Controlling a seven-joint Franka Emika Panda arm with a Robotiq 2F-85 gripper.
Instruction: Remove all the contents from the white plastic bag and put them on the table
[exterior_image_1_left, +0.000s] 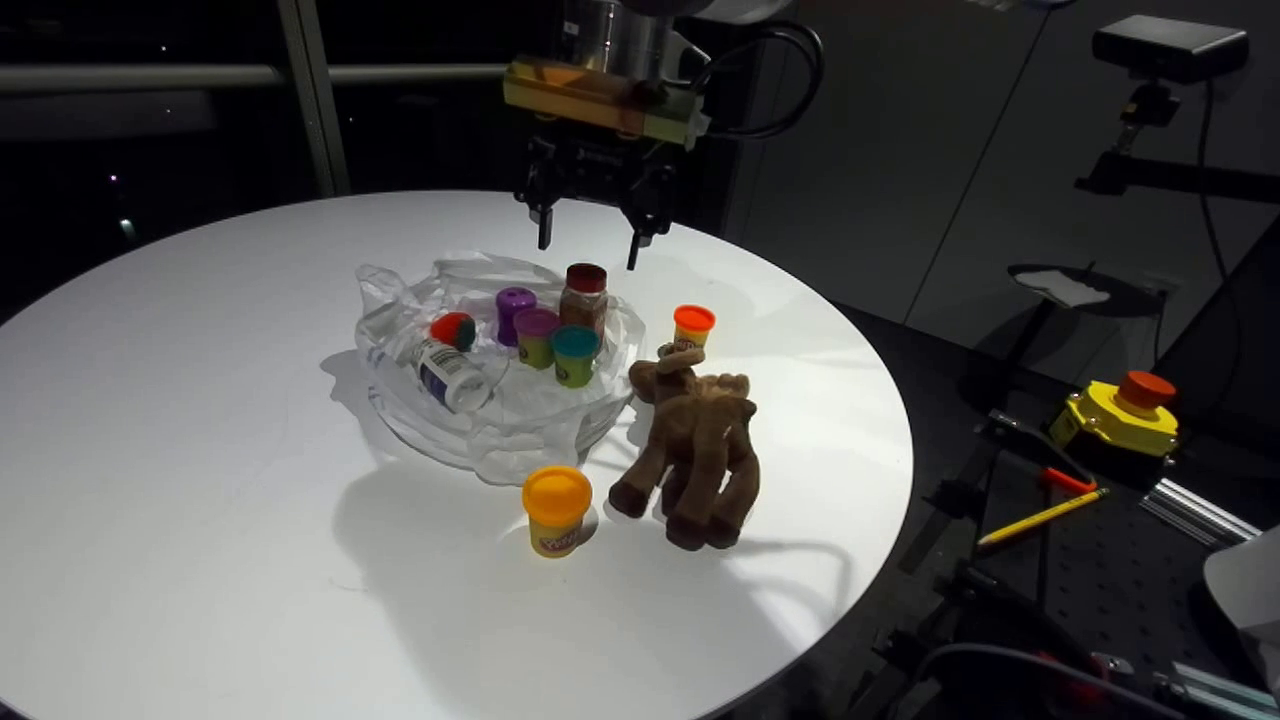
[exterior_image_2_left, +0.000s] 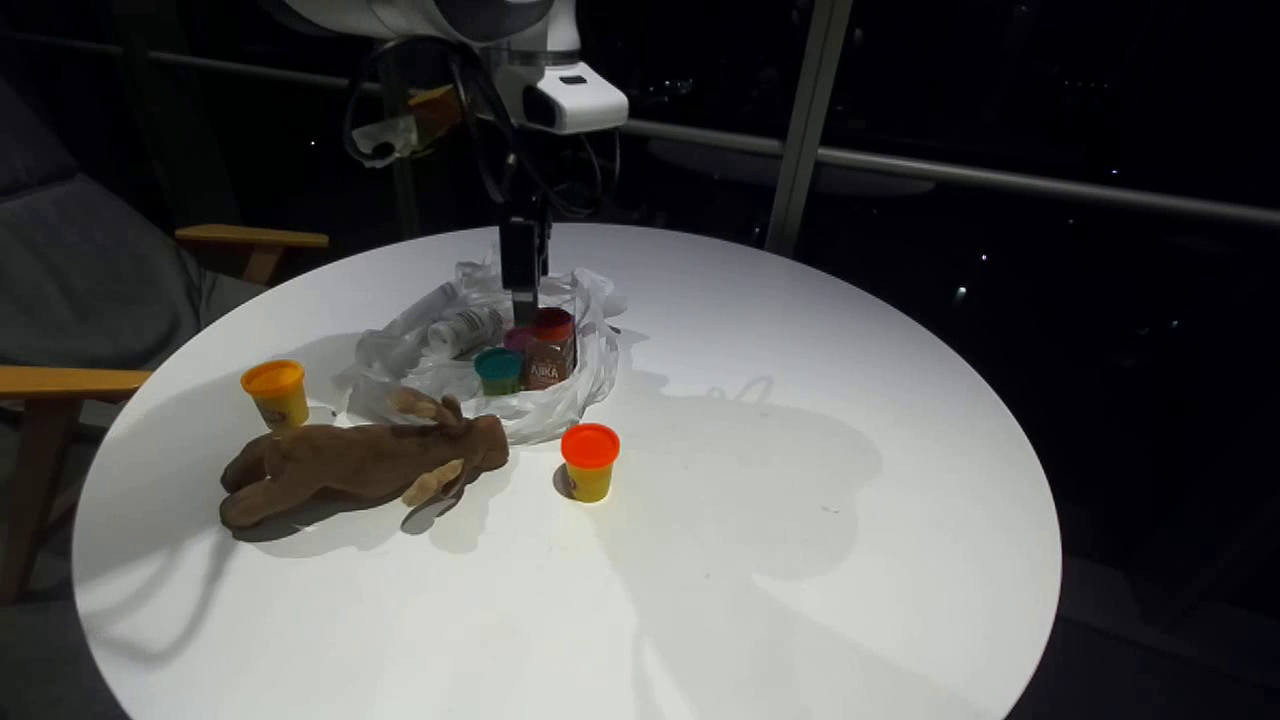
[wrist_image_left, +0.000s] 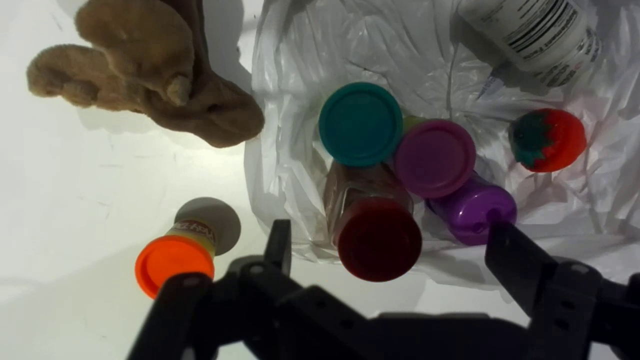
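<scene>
Wrist view, gripper (wrist_image_left: 390, 247): nearest to the lens; both black fingers stand wide apart above one edge of the white plastic bag (wrist_image_left: 310, 65).
Red-lidded jar (wrist_image_left: 372, 225): upright in the bag, below the gap between the fingers; in an exterior view its label (exterior_image_2_left: 545, 370) reads AJIKA.
Purple-lidded tub (wrist_image_left: 435, 159): upright in the bag, just beside the jar.
Teal-lidded tub (wrist_image_left: 361, 124): upright in the bag, just beside the jar and the purple-lidded tub.
Purple container (wrist_image_left: 472, 210): in the bag, just beside the purple-lidded tub, on the side away from the teal lid.
Red-and-green item (wrist_image_left: 550, 140): rests in the bag, apart from this cluster; strawberry-like in shape.
White bottle (wrist_image_left: 535, 35): lies on its side in the bag, near the red-and-green item.
White plastic bag: thin and wrinkled, slumped on the round white table (exterior_image_1_left: 180, 560), its edges rising around these items.
Brown plush toy (wrist_image_left: 155, 70): lies on the table beside the bag, snout at the film's edge; contact cannot be told.
Red-orange-lidded tub (wrist_image_left: 170, 257): upright on the table, outside the bag, near the toy's head.
Yellow-orange-lidded tub (exterior_image_1_left: 557, 510): upright on the table in both exterior views, near the bag and the toy's feet.
Yellow box (exterior_image_1_left: 1115, 425): beyond the table in an exterior view, red knob (exterior_image_1_left: 1146, 390) on top, pencil (exterior_image_1_left: 1042, 517) near it.
Chair (exterior_image_2_left: 90, 280): beyond the table in an exterior view, grey with wooden armrests.
</scene>
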